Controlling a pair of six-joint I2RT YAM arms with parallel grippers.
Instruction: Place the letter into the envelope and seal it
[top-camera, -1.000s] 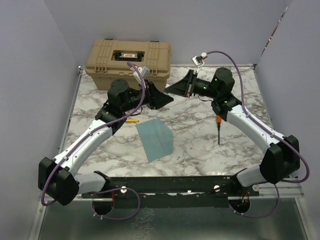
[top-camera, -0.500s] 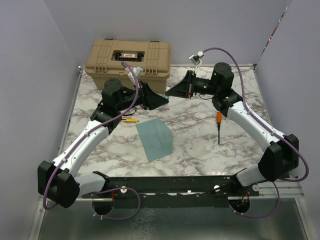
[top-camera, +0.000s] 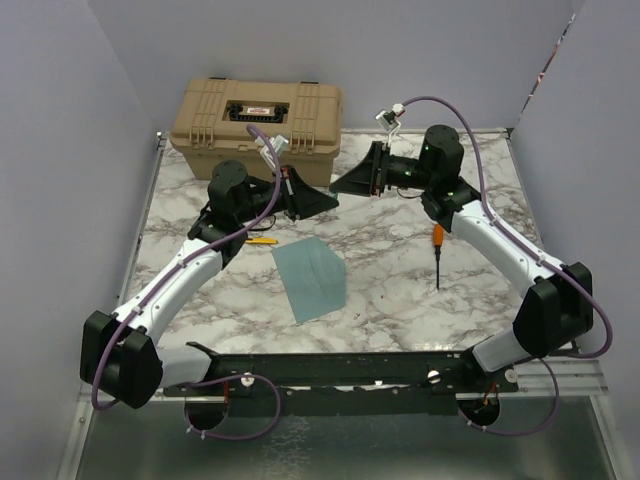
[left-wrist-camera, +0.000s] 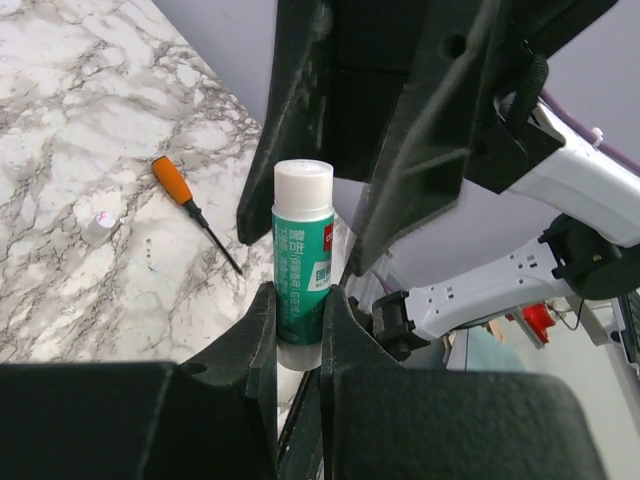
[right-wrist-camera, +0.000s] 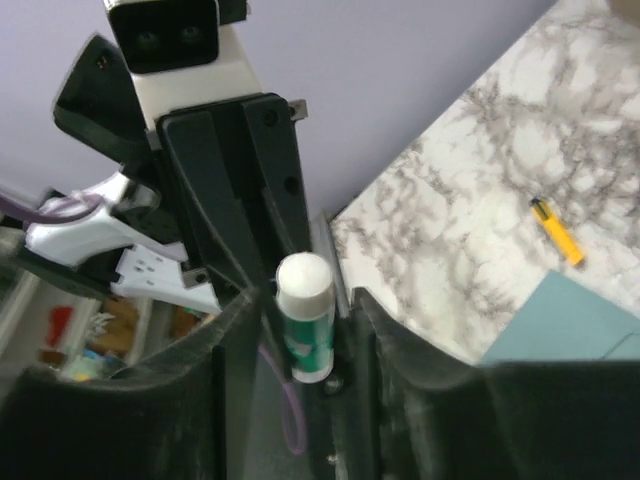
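Observation:
The teal envelope (top-camera: 310, 275) lies flat on the marble table in front of the arms; a corner of it shows in the right wrist view (right-wrist-camera: 570, 325). The letter is not in view. My left gripper (top-camera: 333, 203) (left-wrist-camera: 298, 300) is shut on a green glue stick with a white cap (left-wrist-camera: 303, 240), held above the table. My right gripper (top-camera: 336, 184) (right-wrist-camera: 307, 320) faces it tip to tip. It is open, with its fingers on either side of the glue stick's (right-wrist-camera: 304, 290) capped end and a gap on one side.
A tan hard case (top-camera: 258, 125) stands at the back left. An orange-handled screwdriver (top-camera: 437, 245) (left-wrist-camera: 190, 210) lies right of centre. A small yellow object (top-camera: 262, 240) (right-wrist-camera: 553, 230) lies left of the envelope. A small white piece (left-wrist-camera: 98, 225) lies near the screwdriver.
Both wrists have shifted slightly, the left one back to the left. The grippers stay tip to tip over the table's back centre. The envelope has not moved.

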